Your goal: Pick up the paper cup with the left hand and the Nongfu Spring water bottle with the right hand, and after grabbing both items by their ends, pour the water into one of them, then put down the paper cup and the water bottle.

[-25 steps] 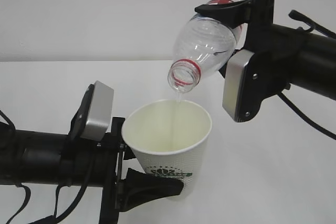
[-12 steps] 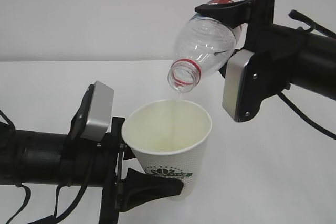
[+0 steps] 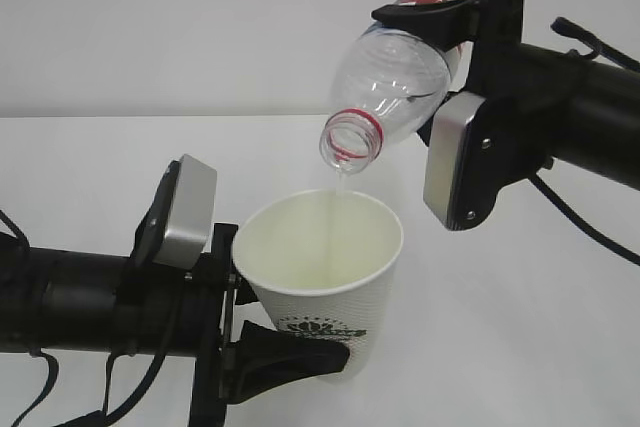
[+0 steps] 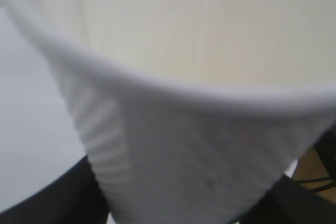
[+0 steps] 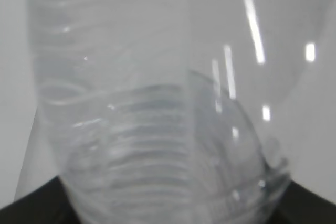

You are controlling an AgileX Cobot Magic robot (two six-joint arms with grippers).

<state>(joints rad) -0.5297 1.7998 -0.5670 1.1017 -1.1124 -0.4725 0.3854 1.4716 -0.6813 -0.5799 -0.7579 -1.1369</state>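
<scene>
Near the front on the left, my left hand (image 3: 285, 347) holds the paper cup (image 3: 325, 282) low down, cup standing up. Up on the right, my right hand (image 3: 440, 32) grips the Nongfu Spring water bottle (image 3: 390, 82), tipped mouth-down just above the cup, with a thin stream of water (image 3: 340, 185) falling in

White, green-logoed paper cup (image 3: 325, 292); clear, red-ringed Nongfu Spring water bottle (image 3: 390, 82).

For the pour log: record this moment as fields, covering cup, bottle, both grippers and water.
cup: upright paper cup, open top under the bottle mouth
bottle: bottle tilted mouth-down above the cup, uncapped
left gripper: left gripper shut on the cup's lower part
right gripper: right gripper shut on the bottle's base end
water: thin stream of water falling into the cup
</scene>
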